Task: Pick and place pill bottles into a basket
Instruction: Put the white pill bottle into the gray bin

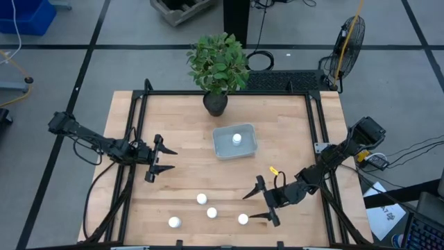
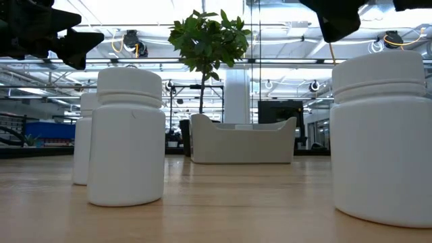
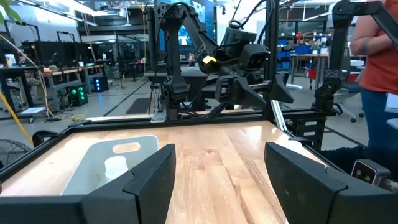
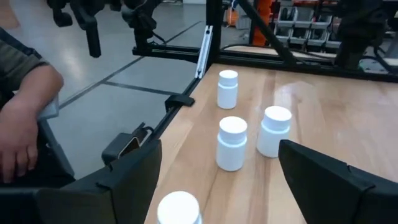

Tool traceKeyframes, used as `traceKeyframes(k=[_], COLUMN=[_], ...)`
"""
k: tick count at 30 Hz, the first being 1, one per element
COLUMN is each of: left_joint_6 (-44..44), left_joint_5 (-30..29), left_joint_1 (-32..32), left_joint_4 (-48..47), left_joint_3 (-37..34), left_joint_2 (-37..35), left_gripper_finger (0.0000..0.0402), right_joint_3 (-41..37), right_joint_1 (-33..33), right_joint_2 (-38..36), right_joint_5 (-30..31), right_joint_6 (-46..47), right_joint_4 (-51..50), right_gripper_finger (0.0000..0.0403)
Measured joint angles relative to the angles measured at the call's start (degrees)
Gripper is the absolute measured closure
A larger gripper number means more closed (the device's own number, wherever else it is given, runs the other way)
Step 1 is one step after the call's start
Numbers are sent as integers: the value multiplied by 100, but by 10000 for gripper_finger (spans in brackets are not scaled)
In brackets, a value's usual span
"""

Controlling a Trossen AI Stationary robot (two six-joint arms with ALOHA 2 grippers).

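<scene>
The pale basket (image 1: 223, 146) stands mid-table and holds one white pill bottle (image 1: 236, 139). It also shows in the left wrist view (image 3: 87, 168) with that bottle (image 3: 115, 167). Several more bottles stand upright on the table near its front edge (image 1: 201, 198), (image 1: 211, 212), (image 1: 174, 222), (image 1: 243, 219). My right gripper (image 1: 251, 207) is open and raised at the front right. The nearest bottle (image 4: 179, 208) stands just ahead of its fingers, apart from them. My left gripper (image 1: 166, 160) is open and empty at the left, above the table.
A potted plant (image 1: 218, 66) stands at the table's far edge behind the basket. Black frame rails (image 1: 139, 125) run along the table's left and right sides. A person's arm (image 4: 25, 106) shows beyond the table's front edge, and a person (image 3: 379, 56) stands beyond its right side.
</scene>
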Motion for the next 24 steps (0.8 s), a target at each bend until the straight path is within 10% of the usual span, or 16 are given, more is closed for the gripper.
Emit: traceKeyframes(k=[24], left_joint_6=[1], left_joint_5=[2], left_joint_1=[-1], left_joint_4=[2], left_joint_3=[0], left_joint_2=[0], left_gripper_finger=[151], right_joint_3=[728], right_joint_1=[260], right_joint_2=[766], right_joint_5=[-35], right_joint_6=[-281], right_joint_4=[-107], right_gripper_finger=[89])
